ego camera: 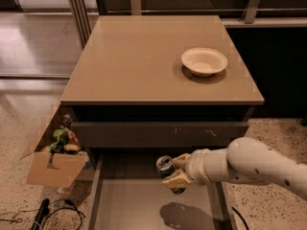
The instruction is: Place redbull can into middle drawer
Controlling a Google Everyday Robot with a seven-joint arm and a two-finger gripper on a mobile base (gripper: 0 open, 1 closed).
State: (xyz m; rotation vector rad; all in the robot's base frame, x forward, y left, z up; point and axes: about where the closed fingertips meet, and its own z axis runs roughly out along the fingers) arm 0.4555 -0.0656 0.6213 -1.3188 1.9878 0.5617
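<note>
The redbull can [166, 168], slim with a shiny silver top, is held tilted in my gripper [174, 172]. The gripper's pale fingers are shut around the can. The white arm reaches in from the right. The can hangs above the open middle drawer [129, 205], a wide grey-brown drawer with a flat floor, pulled out below the cabinet. The can's shadow falls on the drawer floor below it. The can is above the drawer's back half, right of centre.
A shallow white bowl [204, 61] sits on the tan cabinet top [144, 61] at the right. The shut drawer front [158, 133] with small pale scratches is just above the open drawer. A cardboard box [55, 159] of items stands on the floor at left. Cables [43, 214] lie by it.
</note>
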